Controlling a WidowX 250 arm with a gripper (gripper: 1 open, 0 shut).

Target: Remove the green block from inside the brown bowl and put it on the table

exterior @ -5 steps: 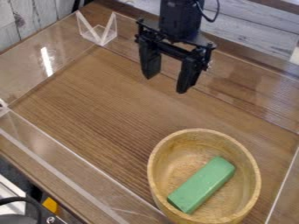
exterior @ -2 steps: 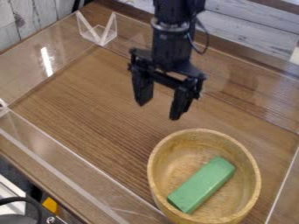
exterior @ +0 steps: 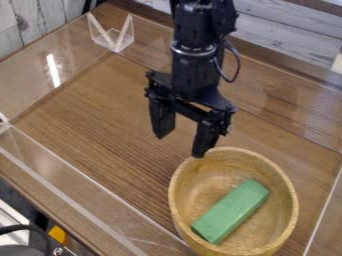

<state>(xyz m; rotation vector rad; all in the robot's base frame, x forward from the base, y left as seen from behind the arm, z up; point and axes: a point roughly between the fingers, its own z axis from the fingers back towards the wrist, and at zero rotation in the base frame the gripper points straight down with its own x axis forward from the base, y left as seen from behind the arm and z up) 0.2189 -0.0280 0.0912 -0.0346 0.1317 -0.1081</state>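
The green block [exterior: 231,211] lies flat and slanted inside the brown bowl [exterior: 190,178], which sits on the table [exterior: 94,110] at the lower right. My gripper [exterior: 183,138] hangs pointing straight down just up and left of the bowl, its right fingertip close over the bowl's far rim. Its two black fingers [exterior: 160,125] stand wide apart, open, with nothing between them. The block is untouched and fully in sight.
Clear plastic walls edge the table, one running along the front left [exterior: 80,190]. A clear folded plastic stand [exterior: 111,32] sits at the back left. Pale planks lie behind the table at the top right.
The gripper has come down and toward the camera, from the back of the table to just beside the bowl's far rim. Its fingers stayed open. Bowl and block have not moved.
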